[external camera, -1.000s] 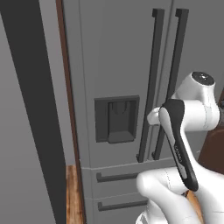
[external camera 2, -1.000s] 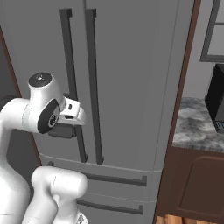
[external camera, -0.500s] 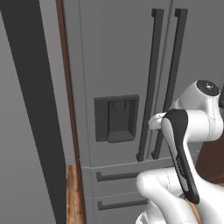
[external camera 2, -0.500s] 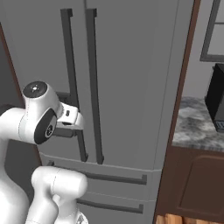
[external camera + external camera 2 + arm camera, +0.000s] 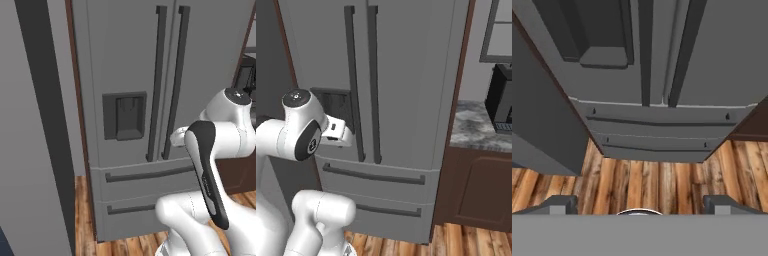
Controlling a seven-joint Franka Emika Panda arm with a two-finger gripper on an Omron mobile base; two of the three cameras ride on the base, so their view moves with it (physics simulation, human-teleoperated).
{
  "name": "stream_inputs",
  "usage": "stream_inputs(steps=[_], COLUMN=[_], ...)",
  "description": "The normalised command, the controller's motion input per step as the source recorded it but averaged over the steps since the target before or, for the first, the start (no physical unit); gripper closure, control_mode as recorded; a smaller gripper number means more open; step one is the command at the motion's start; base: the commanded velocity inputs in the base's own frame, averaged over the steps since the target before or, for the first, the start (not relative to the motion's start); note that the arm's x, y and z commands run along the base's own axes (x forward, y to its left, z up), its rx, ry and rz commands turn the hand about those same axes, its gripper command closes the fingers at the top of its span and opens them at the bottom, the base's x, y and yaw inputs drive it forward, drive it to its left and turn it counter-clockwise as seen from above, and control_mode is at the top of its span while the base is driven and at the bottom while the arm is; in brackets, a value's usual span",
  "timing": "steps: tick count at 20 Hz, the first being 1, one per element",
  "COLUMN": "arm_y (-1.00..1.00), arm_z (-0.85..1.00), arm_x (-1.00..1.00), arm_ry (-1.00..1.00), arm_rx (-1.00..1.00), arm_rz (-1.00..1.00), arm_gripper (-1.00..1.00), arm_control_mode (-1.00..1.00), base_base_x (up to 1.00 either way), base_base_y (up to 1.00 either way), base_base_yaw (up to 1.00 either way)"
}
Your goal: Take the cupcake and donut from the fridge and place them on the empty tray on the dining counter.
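Note:
The fridge (image 5: 115, 50) stands before me with both upper doors and both lower drawers shut. Its two dark vertical handles (image 5: 156, 85) run side by side at the centre seam, and the dark dispenser panel (image 5: 125, 116) sits on the left door. In the hand view my gripper (image 5: 639, 205) is open, with one fingertip (image 5: 559, 204) far from the other and nothing between them. It looks down at the handles' lower ends, the drawers (image 5: 657, 125) and the floor. My hand (image 5: 338, 132) hovers just in front of the left door. The cupcake and donut are hidden. The tray and dining counter are out of view.
A tall dark grey panel (image 5: 35, 150) flanks the fridge on the left. On the right, a marbled worktop (image 5: 476, 125) over a dark brown cabinet (image 5: 476, 185) carries a black appliance (image 5: 501, 100). Wooden floor (image 5: 662, 185) lies below.
My arm has folded a little and the hand has sunk slightly in front of the left door. The fridge stays shut.

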Motion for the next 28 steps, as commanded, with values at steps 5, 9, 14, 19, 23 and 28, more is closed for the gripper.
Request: stream_inputs(steps=[5,9,14,19,23,28], arm_y=[0.0,0.0,0.0,-0.02,-0.06,-0.38], arm_z=[0.0,0.0,0.0,0.01,0.22,0.24], arm_x=[0.0,0.0,0.0,0.48,0.82,0.46], arm_ry=[0.0,0.0,0.0,-0.15,-0.07,-0.15], arm_rx=[0.0,0.0,0.0,0.0,0.0,0.01], arm_rz=[0.0,0.0,0.0,0.0,-0.03,-0.03], arm_gripper=[-1.0,-1.0,-1.0,-1.0,-1.0,-1.0], arm_control_mode=[1.0,1.0,1.0,-1.0,-1.0,-1.0], base_base_x=[-0.54,-0.48,-0.31,0.0,0.0,0.0], base_base_y=[0.0,-0.01,-0.06,0.0,0.0,0.0], base_base_yaw=[-0.01,-0.02,-0.04,0.0,0.0,0.0])
